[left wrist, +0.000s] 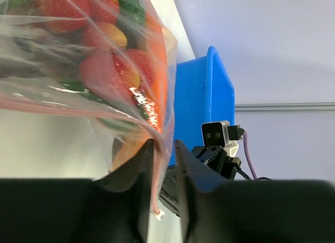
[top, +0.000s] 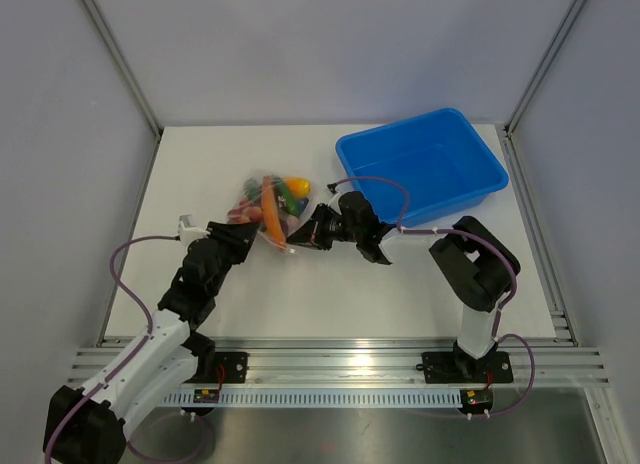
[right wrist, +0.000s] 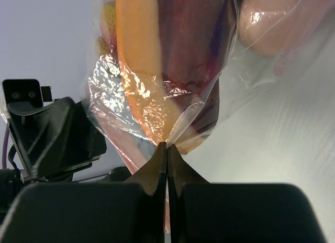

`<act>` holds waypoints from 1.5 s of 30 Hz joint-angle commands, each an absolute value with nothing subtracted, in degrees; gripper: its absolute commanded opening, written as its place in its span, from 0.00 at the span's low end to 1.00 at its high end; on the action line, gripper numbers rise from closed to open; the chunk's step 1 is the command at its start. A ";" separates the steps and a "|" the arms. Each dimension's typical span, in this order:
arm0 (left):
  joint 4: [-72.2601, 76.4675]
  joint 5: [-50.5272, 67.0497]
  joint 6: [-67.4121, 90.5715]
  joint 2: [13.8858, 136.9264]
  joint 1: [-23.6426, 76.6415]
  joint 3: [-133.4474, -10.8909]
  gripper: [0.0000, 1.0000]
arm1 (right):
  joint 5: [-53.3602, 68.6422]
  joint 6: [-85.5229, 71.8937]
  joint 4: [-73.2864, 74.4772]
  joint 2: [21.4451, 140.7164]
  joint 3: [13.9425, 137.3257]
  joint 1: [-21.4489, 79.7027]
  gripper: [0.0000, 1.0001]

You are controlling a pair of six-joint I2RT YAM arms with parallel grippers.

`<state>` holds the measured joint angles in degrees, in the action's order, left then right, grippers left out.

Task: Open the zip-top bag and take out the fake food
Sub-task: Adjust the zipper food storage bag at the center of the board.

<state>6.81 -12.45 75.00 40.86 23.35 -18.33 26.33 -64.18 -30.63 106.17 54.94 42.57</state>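
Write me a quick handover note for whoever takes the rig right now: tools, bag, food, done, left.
Right tool: shut on the zip-top bag film.
Left tool: jaws slightly apart, bag edge between them.
Bag sits between both tools, left of the blue bin.
Fake food: inside the bag.
Done: both tools at the bag.
Left: pull it open, take the food out.

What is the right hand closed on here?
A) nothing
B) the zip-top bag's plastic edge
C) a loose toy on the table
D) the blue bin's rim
B: the right wrist view shows the right hand shut on the clear film of the zip-top bag, with the fake food inside the bag.
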 commanded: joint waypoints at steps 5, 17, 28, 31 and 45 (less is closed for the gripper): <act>4.05 -13.54 67.78 36.30 23.64 -22.14 0.73 | 27.34 -60.40 -31.83 104.68 56.07 41.13 0.00; 1.93 1.65 48.00 46.05 23.64 -32.77 0.84 | 22.68 -53.00 -24.18 101.25 59.06 39.03 0.00; 1.59 1.06 37.98 47.10 26.45 -35.85 0.83 | 21.62 -51.94 -19.87 99.84 61.87 36.48 0.00; 0.97 0.35 35.00 50.18 29.51 -38.48 0.83 | 21.97 -52.99 -20.04 99.49 61.96 35.25 0.00; -4.13 -20.91 18.39 58.26 46.22 -46.31 0.86 | 28.65 -56.16 -21.36 98.17 61.26 30.50 0.01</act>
